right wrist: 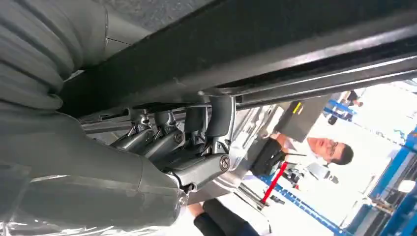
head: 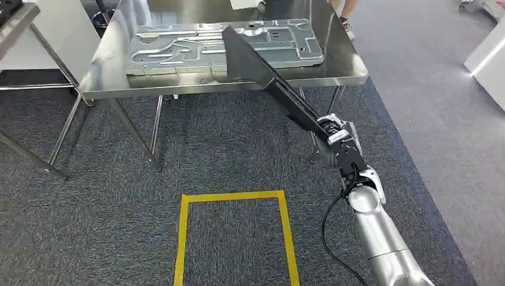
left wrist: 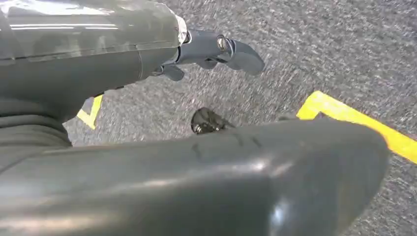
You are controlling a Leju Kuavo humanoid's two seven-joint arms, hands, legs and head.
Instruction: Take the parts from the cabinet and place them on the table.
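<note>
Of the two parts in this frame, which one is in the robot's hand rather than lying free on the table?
The long black part, gripped by the right hand, its far end over the table. The flat grey panel lies free there.

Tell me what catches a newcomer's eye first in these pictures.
The long black part stands out first: the right hand grips its near end, and its broad far end reaches over the steel table. Beneath that end a large grey stamped metal panel lies flat on the table. On the carpet below, yellow tape marks a rectangle.
</note>
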